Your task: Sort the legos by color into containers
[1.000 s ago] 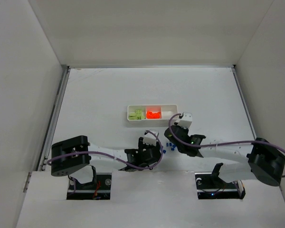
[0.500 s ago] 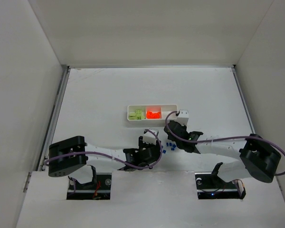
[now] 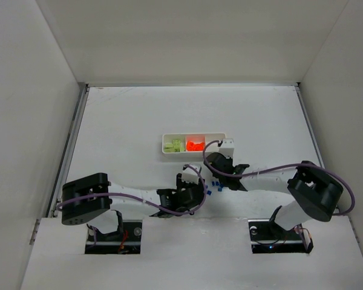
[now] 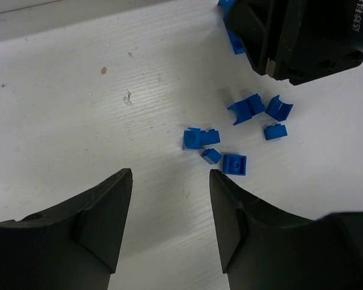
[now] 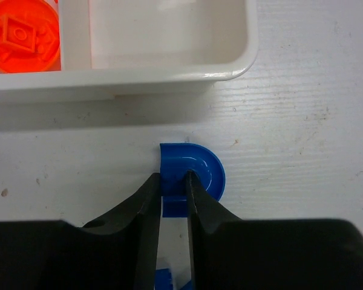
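We catch the right gripper [image 5: 172, 181] pinching a curved blue brick [image 5: 206, 174].
Above: green legos [image 3: 176, 145] and orange legos [image 3: 195, 145] in the left and middle cells of the tray [image 3: 181, 153]. Left wrist: the left gripper [image 4: 169, 178] gapes wide, loose blue legos [image 4: 247, 109] at its 1 o'clock. Right wrist: the brick, seemingly on the table [image 5: 302, 121], lies at 6 o'clock of the tray.

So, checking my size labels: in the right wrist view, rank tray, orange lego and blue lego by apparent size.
1. tray
2-3. blue lego and orange lego: unsure; orange is cropped by the frame, blue likely nearer the camera.
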